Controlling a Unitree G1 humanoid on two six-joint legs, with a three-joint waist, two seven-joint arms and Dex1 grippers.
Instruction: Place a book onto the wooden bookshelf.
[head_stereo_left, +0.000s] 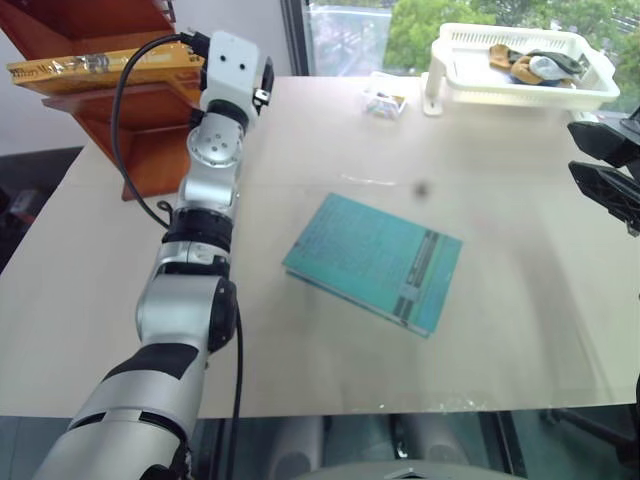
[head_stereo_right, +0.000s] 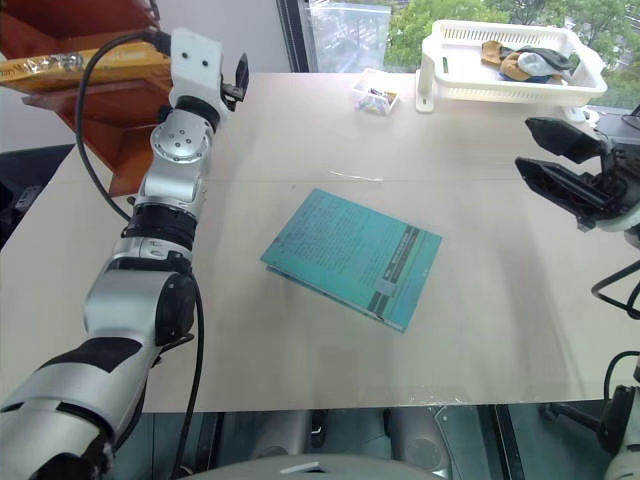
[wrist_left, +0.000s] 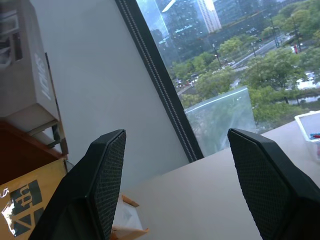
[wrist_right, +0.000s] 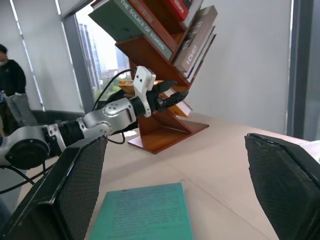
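The yellow-orange book (head_stereo_left: 100, 68) lies flat on a step of the reddish-brown wooden bookshelf (head_stereo_left: 140, 135) at the table's far left corner. My left gripper (wrist_left: 175, 135) is raised beside the book's near end, open, with nothing between its black fingers (wrist_left: 97, 185). The book's corner (wrist_left: 25, 205) shows just beside one finger, apart from it. My right gripper (head_stereo_right: 527, 145) hovers over the table's right side, open and empty. In the right wrist view the bookshelf (wrist_right: 165, 127) stands with several other books on its upper steps.
A thin teal book (head_stereo_left: 375, 260) lies flat mid-table. A white plastic basket (head_stereo_left: 520, 97) holding small items stands at the far right, with a small clear box (head_stereo_left: 383, 100) to its left. A window runs behind the table. A person (wrist_right: 11, 80) stands far off.
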